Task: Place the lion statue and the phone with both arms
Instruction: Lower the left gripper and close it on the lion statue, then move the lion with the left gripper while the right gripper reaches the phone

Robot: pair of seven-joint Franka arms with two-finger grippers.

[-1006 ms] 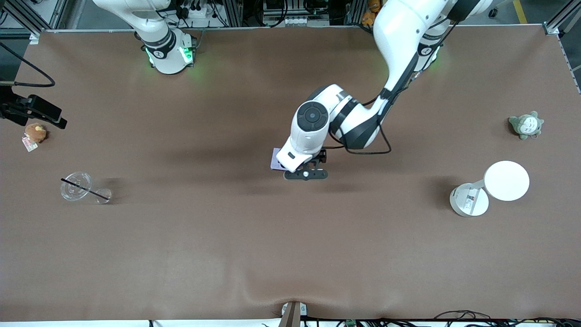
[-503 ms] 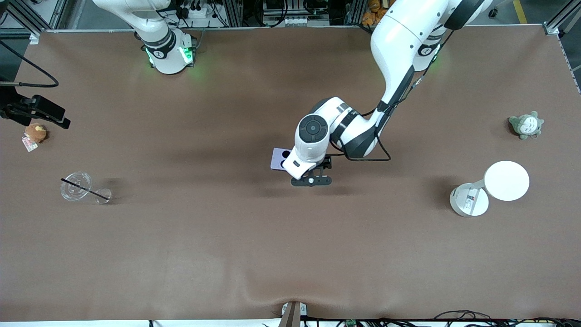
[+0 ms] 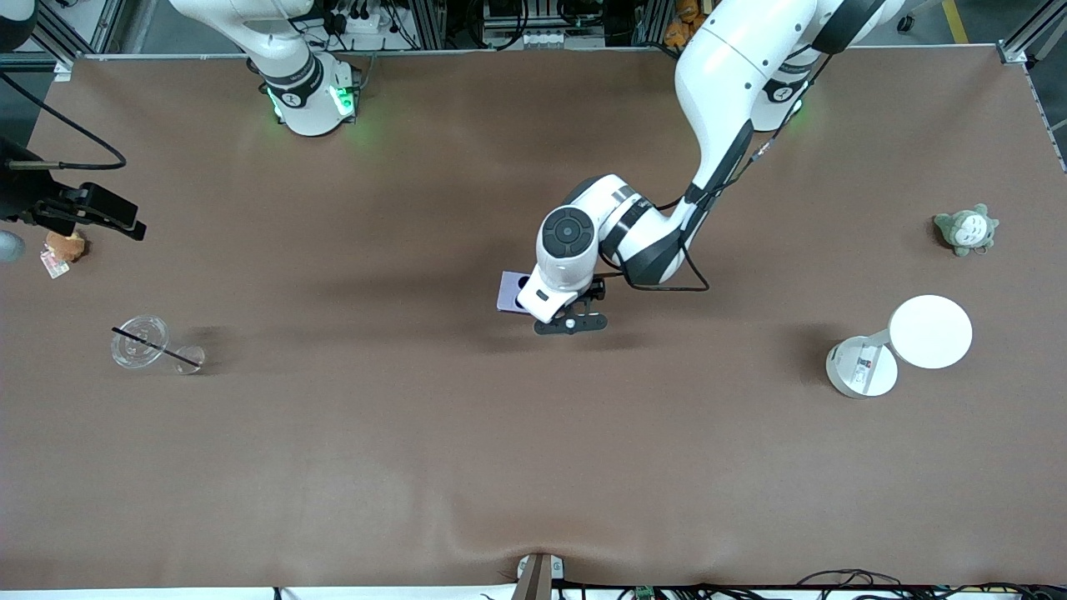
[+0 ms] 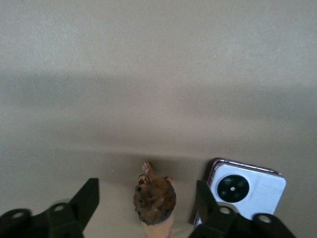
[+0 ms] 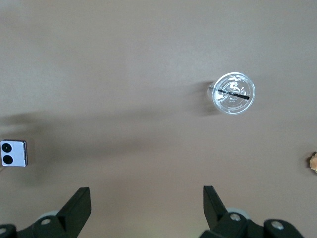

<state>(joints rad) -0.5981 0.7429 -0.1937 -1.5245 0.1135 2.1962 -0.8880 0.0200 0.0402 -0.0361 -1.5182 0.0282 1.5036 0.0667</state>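
The lion statue (image 4: 154,198), a small reddish-brown figurine, stands on the table between the fingers of my left gripper (image 4: 147,188). The fingers are open, with a gap on each side of it. The lavender phone (image 4: 247,191) lies flat right beside the lion, camera circles up. In the front view my left gripper (image 3: 569,323) is low over the table's middle and hides the lion. The phone (image 3: 510,292) shows partly beside the wrist. My right gripper (image 3: 100,212) hangs open and empty high over the right arm's end of the table (image 5: 146,198). The phone also shows far off in the right wrist view (image 5: 14,152).
A clear cup with a black straw (image 3: 137,342) and a round brown plush with a tag (image 3: 65,244) sit at the right arm's end. A grey-green plush (image 3: 965,229) and a white round-topped stand (image 3: 929,332) sit at the left arm's end.
My left wrist has shifted a little, uncovering more of the phone. My right gripper has drifted slightly toward the table's middle.
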